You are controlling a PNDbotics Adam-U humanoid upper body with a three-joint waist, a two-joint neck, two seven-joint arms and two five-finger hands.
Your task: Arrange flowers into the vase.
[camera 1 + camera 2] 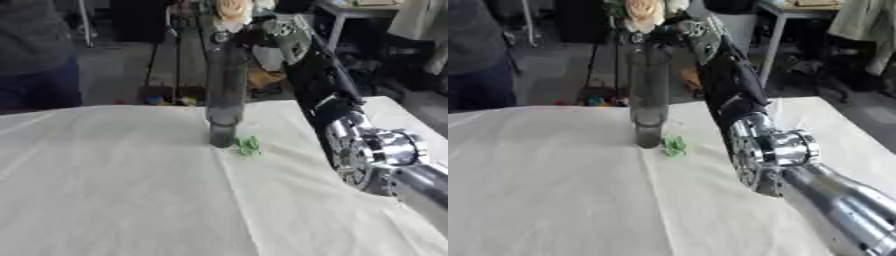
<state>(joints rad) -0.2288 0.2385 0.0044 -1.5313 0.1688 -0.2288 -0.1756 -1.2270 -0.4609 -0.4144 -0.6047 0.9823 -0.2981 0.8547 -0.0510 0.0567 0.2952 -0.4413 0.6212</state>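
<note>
Tall clear vase [225, 95] upright at upper centre of white cloth [114, 190]. Right hand [697, 32] at vase mouth, top of frame; pale flower [642, 11] there; fingers unclear, cannot tell grip. Green scrap [249, 146] beside vase base. Flower likely light, fragile: hold stem, not bloom. Vase tippy.

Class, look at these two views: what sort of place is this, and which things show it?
Probably a workshop or robotics lab: a cloth-covered table holding a tall glass vase, with metal-framed benches and clutter on a bare floor behind.
</note>
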